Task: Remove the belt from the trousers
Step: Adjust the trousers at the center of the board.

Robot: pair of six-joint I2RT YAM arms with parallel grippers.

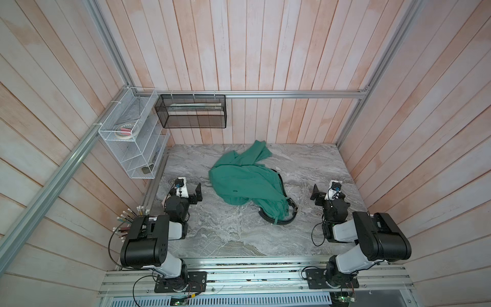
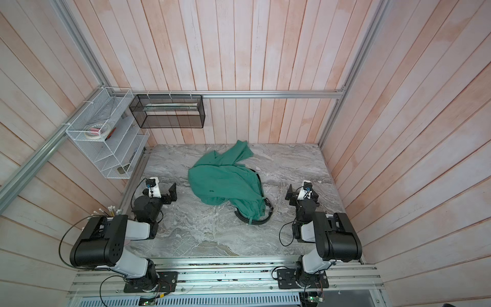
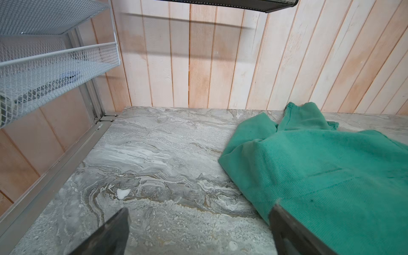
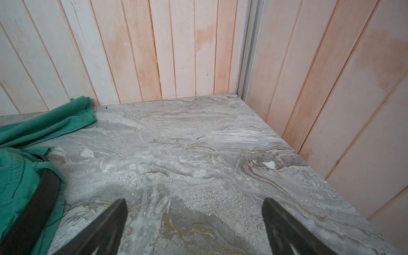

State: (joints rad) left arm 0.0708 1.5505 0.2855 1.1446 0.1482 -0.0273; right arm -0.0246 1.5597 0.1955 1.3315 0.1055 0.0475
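Note:
The teal-green trousers (image 1: 244,183) (image 2: 223,183) lie crumpled in the middle of the marble table. The black belt (image 1: 279,222) (image 2: 255,222) runs down their right edge and curls in a loop around the waist end nearest the arms. My left gripper (image 1: 197,194) (image 2: 172,192) is open just left of the trousers, with nothing between the fingers (image 3: 199,208). My right gripper (image 1: 316,195) (image 2: 289,194) (image 4: 195,199) is open over bare table, right of the belt (image 4: 42,198).
A white wire shelf rack (image 1: 132,138) hangs at the back left, with a black mesh basket (image 1: 191,111) on the back wall beside it. Wooden panel walls close in the table (image 1: 225,234) on three sides. Pencils (image 1: 138,212) stand by the left arm.

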